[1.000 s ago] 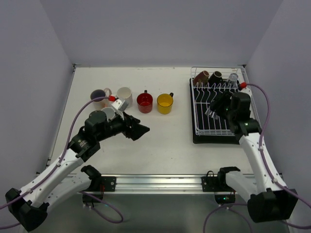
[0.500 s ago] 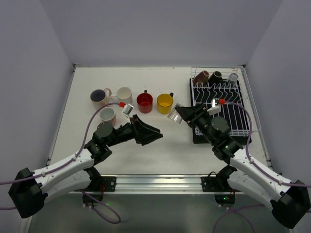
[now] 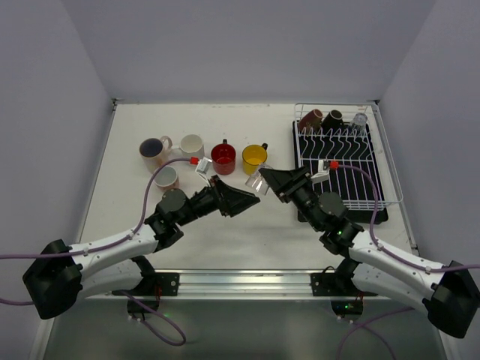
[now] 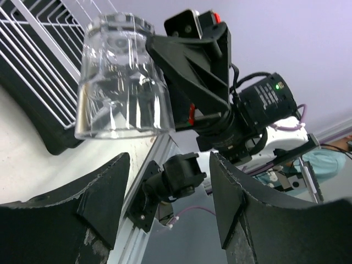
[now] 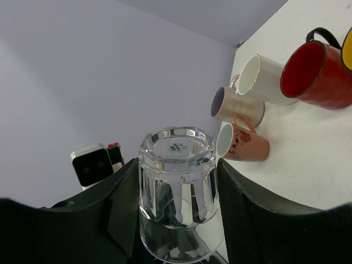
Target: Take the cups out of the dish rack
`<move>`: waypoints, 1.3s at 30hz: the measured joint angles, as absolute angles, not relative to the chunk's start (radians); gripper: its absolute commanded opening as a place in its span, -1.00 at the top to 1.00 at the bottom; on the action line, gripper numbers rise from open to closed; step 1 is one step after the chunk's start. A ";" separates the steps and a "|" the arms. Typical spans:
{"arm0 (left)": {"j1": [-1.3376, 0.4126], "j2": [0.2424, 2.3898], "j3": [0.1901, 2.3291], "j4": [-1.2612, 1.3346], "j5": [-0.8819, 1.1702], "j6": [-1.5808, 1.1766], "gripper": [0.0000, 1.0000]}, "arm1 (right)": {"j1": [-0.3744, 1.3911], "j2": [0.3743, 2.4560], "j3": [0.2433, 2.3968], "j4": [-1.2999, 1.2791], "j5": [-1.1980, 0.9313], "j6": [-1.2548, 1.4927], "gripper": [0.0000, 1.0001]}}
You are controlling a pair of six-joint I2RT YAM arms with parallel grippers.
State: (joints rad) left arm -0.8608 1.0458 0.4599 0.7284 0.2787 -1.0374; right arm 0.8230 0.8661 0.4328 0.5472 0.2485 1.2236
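The right gripper (image 5: 177, 165) is clamped on a clear glass (image 5: 177, 192), one black finger pressed against each side of it. The left gripper (image 4: 169, 160) stands spread with nothing between its fingers, just beside the glass and apart from it.

The top view shows the two grippers meeting nose to nose above the middle of the table (image 3: 247, 225), the glass small and glinting between them, left of the dish rack (image 3: 341, 161) and near the yellow mug (image 3: 254, 157). It cannot show the grip; the right wrist view does. The left wrist view alone shows the glass from the side, above its own fingertips.

The glass's long axis runs across the right gripper's fingers: the thick faceted base points toward the back of the table, and the wider mouth faces the front.

On the table behind stand the red mug (image 5: 316, 74), white mug (image 5: 264, 80), pale mug with a purple inside (image 5: 236, 107) and pinkish mug (image 5: 242, 143). At the rack's far end are a brown mug (image 3: 312, 118), black mug (image 3: 332, 118) and a second glass (image 3: 361, 119).
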 measured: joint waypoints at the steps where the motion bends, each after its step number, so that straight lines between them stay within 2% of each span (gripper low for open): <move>1: -0.861 1.048 0.460 0.737 0.267 -1.037 -0.26 | 0.831 0.869 0.433 0.553 0.255 1.223 0.67; 7: -0.861 1.048 0.460 0.771 0.213 -1.037 -0.22 | 0.898 0.924 0.433 0.592 0.307 1.220 0.67; 10: -0.861 1.050 0.460 0.771 0.191 -1.036 -0.01 | 0.918 0.950 0.434 0.624 0.341 1.221 0.68; 11: -0.861 1.050 0.460 0.771 0.184 -1.034 0.17 | 0.927 0.957 0.435 0.635 0.353 1.221 0.68; 14: -0.861 1.049 0.457 0.772 0.161 -1.029 0.49 | 0.952 0.973 0.438 0.669 0.373 1.219 0.68; 16: -0.861 1.042 0.447 0.773 0.144 -1.026 0.53 | 0.965 0.978 0.442 0.675 0.376 1.215 0.68; 17: -0.861 1.036 0.443 0.770 0.132 -1.021 0.61 | 0.969 0.981 0.443 0.675 0.379 1.214 0.69; 19: -0.864 1.021 0.443 0.760 0.114 -1.011 0.91 | 0.974 0.984 0.444 0.680 0.385 1.213 0.69; 20: -0.865 1.007 0.442 0.751 0.100 -0.998 1.00 | 0.978 0.986 0.445 0.684 0.389 1.212 0.67; 22: -0.868 0.980 0.441 0.729 0.087 -0.977 1.00 | 0.986 0.990 0.448 0.693 0.392 1.212 0.34; 23: -0.872 0.964 0.441 0.709 0.080 -0.962 1.00 | 0.991 0.990 0.448 0.697 0.391 1.212 0.08; 24: -0.876 0.945 0.441 0.685 0.074 -0.947 1.00 | 0.996 0.991 0.448 0.699 0.388 1.210 -0.37; 27: -0.877 0.886 0.445 0.589 0.032 -0.888 1.00 | 1.003 0.985 0.452 0.667 0.375 1.175 -0.89; 28: -0.874 0.857 0.452 0.534 0.006 -0.856 1.00 | 1.003 0.979 0.462 0.630 0.374 1.155 -0.98; 35: -0.871 0.707 0.581 0.092 -0.108 -0.702 1.00 | 1.003 0.888 0.540 0.393 0.377 1.026 -0.98; 39: -0.871 0.716 0.699 -0.193 -0.181 -0.642 1.00 | 1.003 0.820 0.566 0.239 0.395 0.972 -0.98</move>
State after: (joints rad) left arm -0.8707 0.7162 0.6994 -0.1932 -0.1814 -0.6422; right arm 1.0031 0.8200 0.5663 0.2386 0.3946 0.9718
